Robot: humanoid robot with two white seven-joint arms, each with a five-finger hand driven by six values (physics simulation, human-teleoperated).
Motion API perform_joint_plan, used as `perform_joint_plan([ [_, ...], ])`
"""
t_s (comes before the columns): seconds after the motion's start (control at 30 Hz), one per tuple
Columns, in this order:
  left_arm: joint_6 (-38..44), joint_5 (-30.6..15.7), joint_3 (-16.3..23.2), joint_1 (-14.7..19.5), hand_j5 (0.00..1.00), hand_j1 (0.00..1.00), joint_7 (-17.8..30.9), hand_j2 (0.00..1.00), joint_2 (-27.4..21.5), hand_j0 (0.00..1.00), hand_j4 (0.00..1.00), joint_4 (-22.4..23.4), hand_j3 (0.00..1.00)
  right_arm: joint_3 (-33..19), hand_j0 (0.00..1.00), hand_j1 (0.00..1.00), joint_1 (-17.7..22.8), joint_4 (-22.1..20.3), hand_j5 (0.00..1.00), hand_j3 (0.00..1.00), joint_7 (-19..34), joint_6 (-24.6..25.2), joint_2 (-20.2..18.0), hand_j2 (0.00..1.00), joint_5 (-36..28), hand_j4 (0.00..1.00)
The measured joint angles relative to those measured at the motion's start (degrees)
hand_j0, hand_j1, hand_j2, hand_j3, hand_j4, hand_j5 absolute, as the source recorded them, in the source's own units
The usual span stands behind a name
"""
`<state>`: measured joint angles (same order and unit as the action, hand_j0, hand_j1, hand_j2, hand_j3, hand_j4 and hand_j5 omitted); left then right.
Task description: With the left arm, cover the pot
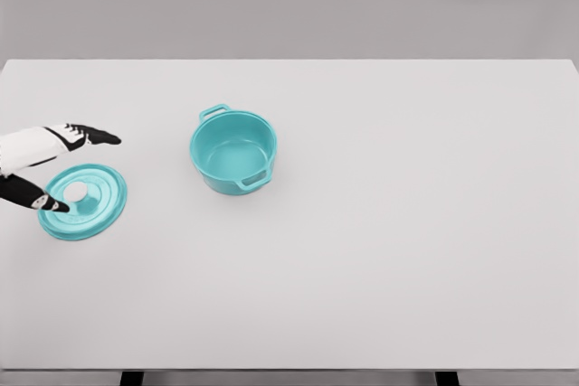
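The left robot hand (56, 169) comes in from the picture's left edge, low over the middle-left part of the white surface (380, 250). Its fingers (95, 136) are stretched out and close together, pointing toward the right, while the dark thumb (41, 200) reaches forward below them. The robot hand is released and grasps nothing. The thumb's tip lies over the left rim of the teal lid (83, 202), just beside the pale knob (79, 191) at the lid's middle; whether it touches the lid cannot be told. The fingers hang just beyond the lid's far edge.

The lid lies flat on the surface, knob upward. The teal pot (233, 151) stands upright and uncovered to the right of the lid and farther back, well apart from it, with one handle at its far left and one at its near right.
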<state>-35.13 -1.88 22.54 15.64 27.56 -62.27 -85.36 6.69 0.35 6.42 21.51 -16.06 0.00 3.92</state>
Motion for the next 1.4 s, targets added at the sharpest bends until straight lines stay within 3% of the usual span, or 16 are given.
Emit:
perform_joint_plan([
  [0.23,0.01,3.46,0.51,1.67,0.77,0.77,-0.22,0.77,0.53,0.77,0.77,2.51,0.77,0.00,1.00,1.00,0.00,0.01,1.00,1.00,0.00,0.00,0.00,1.00,0.00,1.00],
  [0.53,0.01,4.15,1.16,1.76,0.81,0.81,-0.63,0.81,1.49,0.81,0.81,5.14,0.81,0.00,1.00,1.00,0.00,0.01,1.00,1.00,0.00,0.00,0.00,1.00,0.00,1.00],
  [0.67,0.00,4.14,1.86,1.67,0.89,0.89,-0.67,0.89,1.45,0.89,0.89,5.41,0.89,0.00,1.00,1.00,0.00,0.01,1.00,1.00,0.00,0.00,0.00,1.00,0.00,1.00],
  [1.03,0.01,3.78,3.20,2.02,0.87,0.87,-0.49,0.87,2.67,0.87,0.87,9.82,0.87,0.00,1.00,1.00,0.00,0.01,1.00,1.00,0.00,0.00,0.00,1.00,0.00,1.00],
  [1.4,0.01,2.97,5.28,3.60,0.86,0.86,-0.62,0.86,4.10,0.86,0.86,11.24,0.86,0.00,1.00,1.00,0.00,0.01,1.00,1.00,0.00,0.00,0.00,1.00,0.00,1.00],
])
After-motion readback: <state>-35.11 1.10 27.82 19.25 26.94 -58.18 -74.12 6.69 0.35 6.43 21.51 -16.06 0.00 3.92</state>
